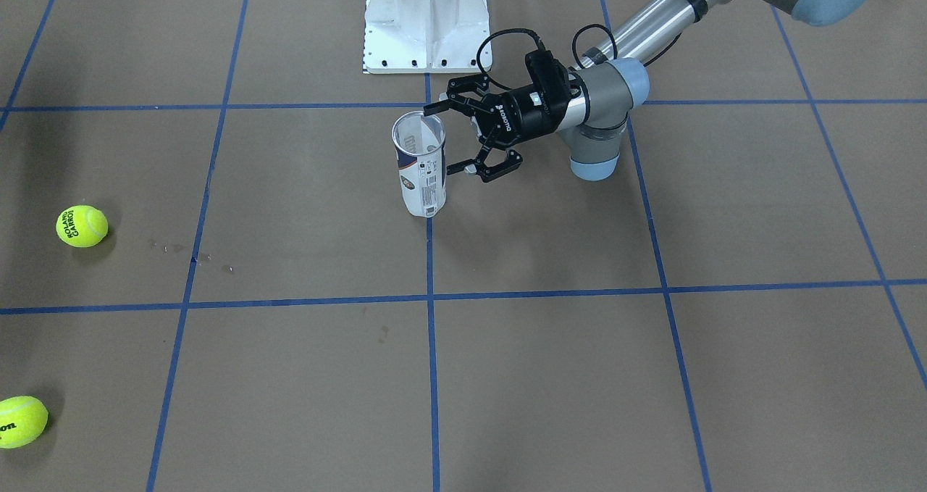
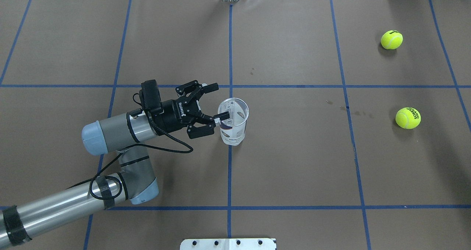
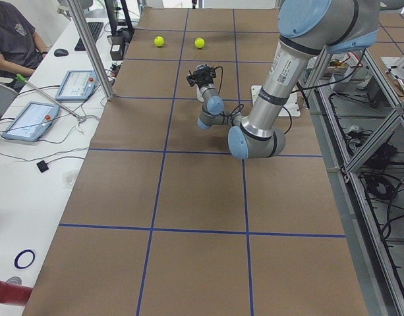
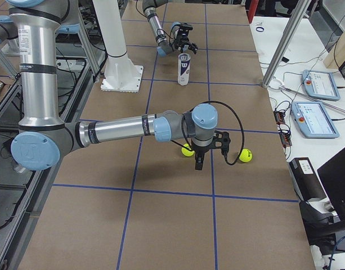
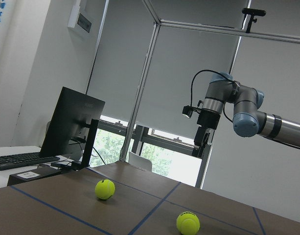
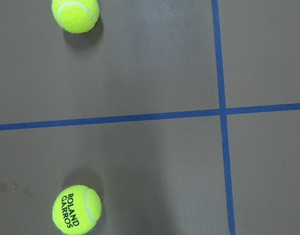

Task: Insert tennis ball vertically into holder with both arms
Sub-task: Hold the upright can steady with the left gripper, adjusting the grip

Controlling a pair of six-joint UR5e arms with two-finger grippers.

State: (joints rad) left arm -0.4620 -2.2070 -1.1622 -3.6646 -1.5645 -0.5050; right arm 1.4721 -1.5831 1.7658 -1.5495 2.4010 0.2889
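The holder [image 1: 420, 166] is a clear can with a white and navy label. It stands upright with its mouth open near the table's middle and also shows in the overhead view [image 2: 233, 122]. My left gripper [image 1: 446, 138] lies level beside its top and is open, with one fingertip at the rim; it also shows from above [image 2: 218, 101]. Two yellow tennis balls [image 2: 391, 39] [image 2: 407, 118] lie far to the right. My right gripper [image 4: 198, 163] points down above the table between these balls [image 4: 187, 149] [image 4: 245, 155]. I cannot tell whether it is open.
The white bolted pedestal [image 1: 426, 21] stands at the robot's edge of the table, behind the holder. Blue tape lines cross the brown table cover [image 2: 294, 161]. Operators' tablets [image 4: 313, 84] lie on the side bench.
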